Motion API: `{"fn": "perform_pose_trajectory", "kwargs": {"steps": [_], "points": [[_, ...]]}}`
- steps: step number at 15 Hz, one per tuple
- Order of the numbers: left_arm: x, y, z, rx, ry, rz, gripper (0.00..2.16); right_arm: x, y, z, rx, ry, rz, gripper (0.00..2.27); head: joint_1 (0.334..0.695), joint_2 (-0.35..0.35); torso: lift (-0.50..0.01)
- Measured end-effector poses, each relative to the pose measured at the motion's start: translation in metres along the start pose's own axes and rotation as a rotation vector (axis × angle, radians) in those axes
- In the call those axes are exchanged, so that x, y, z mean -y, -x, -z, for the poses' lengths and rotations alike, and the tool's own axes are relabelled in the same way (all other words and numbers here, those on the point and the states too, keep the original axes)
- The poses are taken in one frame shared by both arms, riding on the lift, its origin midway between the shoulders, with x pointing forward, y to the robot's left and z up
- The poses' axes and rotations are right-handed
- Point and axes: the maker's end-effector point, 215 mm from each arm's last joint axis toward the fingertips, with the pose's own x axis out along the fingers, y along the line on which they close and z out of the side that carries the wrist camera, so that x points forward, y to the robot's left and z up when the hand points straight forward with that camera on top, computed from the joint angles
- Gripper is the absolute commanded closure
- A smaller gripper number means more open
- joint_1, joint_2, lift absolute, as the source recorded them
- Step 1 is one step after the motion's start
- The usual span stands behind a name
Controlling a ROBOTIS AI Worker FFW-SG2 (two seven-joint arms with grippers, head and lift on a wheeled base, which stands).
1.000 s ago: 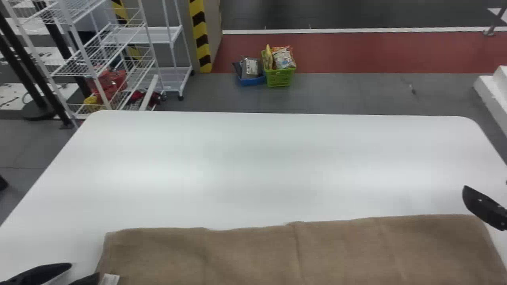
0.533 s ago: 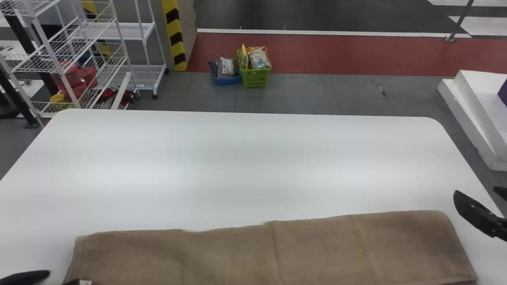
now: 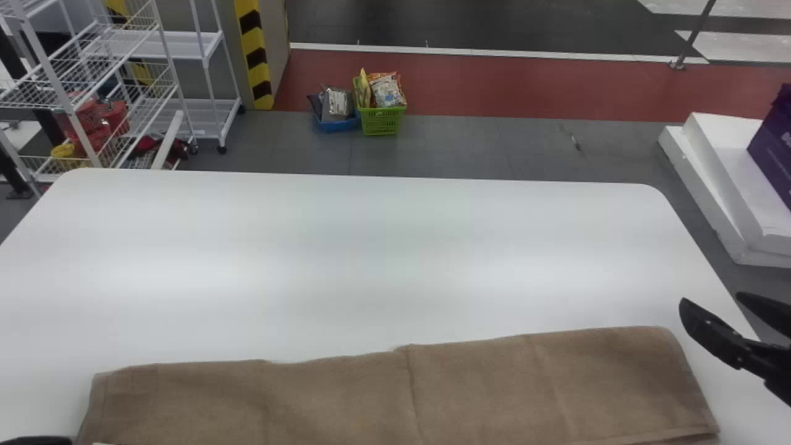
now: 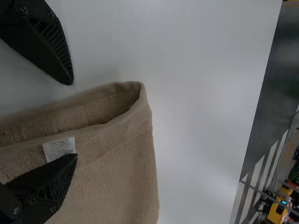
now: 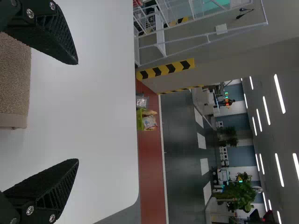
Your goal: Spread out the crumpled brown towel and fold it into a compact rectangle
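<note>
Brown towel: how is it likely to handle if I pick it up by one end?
The brown towel will probably hang limp, since its edge sags and waves in the head view. Its layers may slip apart unless both are pinched: the left wrist view shows the fold gaping open near the white label. The coarse, looped weave should grip rather than slide.

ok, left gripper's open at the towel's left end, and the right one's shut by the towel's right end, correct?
Not shut: the right wrist view shows the right gripper open, fingers wide apart. The rest holds: it's by the towel's right end, and the left gripper is open at the left end.
</note>
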Motion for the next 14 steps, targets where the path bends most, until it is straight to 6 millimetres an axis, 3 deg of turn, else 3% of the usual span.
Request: {"fn": "perform_pose_trajectory", "kwargs": {"steps": [3, 5, 6, 10, 14], "points": [[0.010, -0.004, 0.002, -0.017, -0.017, 0.035, 0.52, -0.001, -0.001, 0.003, 0.000, -0.011, -0.006, 0.06, 0.695, -0.077, -0.127], [0.015, -0.003, 0.000, -0.019, -0.031, 0.052, 1.20, 0.000, -0.001, 0.005, -0.002, -0.016, -0.004, 0.06, 0.695, -0.084, -0.127], [0.016, -0.003, -0.002, -0.018, -0.040, 0.056, 1.43, 0.001, -0.001, 0.006, -0.002, -0.017, -0.004, 0.06, 0.695, -0.086, -0.127], [0.004, 0.005, -0.012, 0.002, -0.073, 0.023, 1.43, 0.001, -0.002, 0.009, 0.002, -0.020, -0.006, 0.06, 0.695, -0.072, -0.127], [-0.029, 0.031, -0.033, 0.045, -0.079, -0.040, 1.43, 0.000, 0.000, 0.010, 0.006, -0.017, -0.009, 0.06, 0.695, -0.007, -0.127]]}}
